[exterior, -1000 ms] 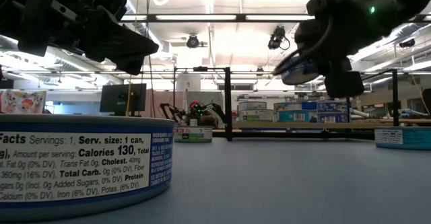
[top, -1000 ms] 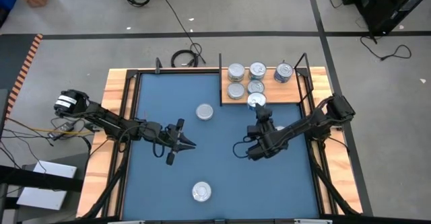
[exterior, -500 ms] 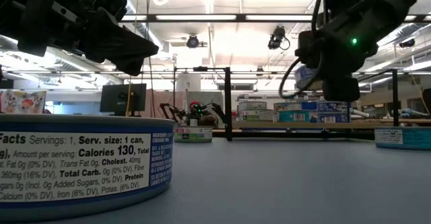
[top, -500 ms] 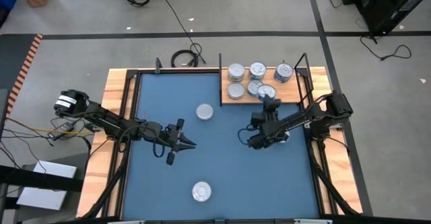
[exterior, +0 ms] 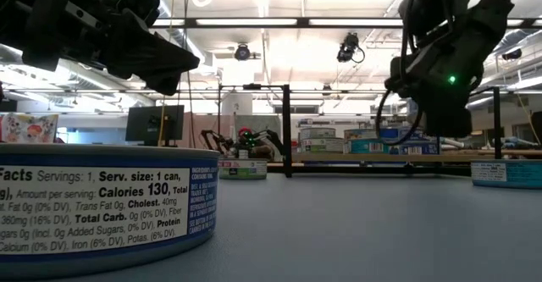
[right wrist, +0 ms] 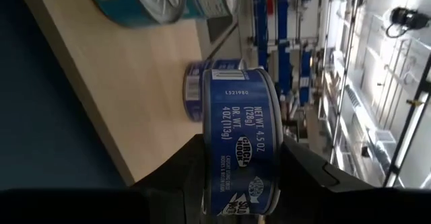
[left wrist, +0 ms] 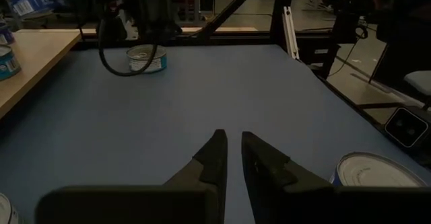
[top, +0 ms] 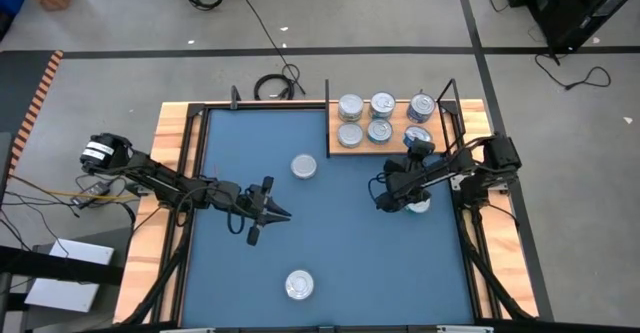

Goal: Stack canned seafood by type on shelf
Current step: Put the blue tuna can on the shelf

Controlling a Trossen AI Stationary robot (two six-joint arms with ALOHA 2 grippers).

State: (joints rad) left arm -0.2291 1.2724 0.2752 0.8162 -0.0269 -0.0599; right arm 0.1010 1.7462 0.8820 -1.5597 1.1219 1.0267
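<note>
**Right arm brings a tin along the shelf's near edge**

Since a second ago the right gripper (top: 417,145) has swung its carried tin (top: 417,138) rightward along the shelf's near edge, while the left arm has stayed put.

High view: the held tin now hangs at the shelf's near edge, toward the right end, just in front of the lone tin (top: 421,107) at the back. Four more tins (top: 365,119) stand in two close pairs on the shelf's left part. Off the shelf, on the blue mat (top: 330,243), one tin (top: 304,166) lies just left of the board, another (top: 298,285) lies far from it at the mat's near edge, and a third (top: 417,204) sits partly under the right arm. The left gripper (top: 272,213) waits well left of the shelf.

Low view: the right arm's wrist (exterior: 440,53) hangs above the shelf's level; the tin itself is hidden here.

Left wrist view: the left fingers (left wrist: 217,158) are nearly together, holding nothing.

Right wrist view: the right fingers (right wrist: 178,177) clamp the blue-labelled tin (right wrist: 241,140) across its side wall, at the board's near edge.

The tin looks rigid and fairly light, with smooth sides that could slip, so gripping across the wall at mid height seems soundest.
</note>
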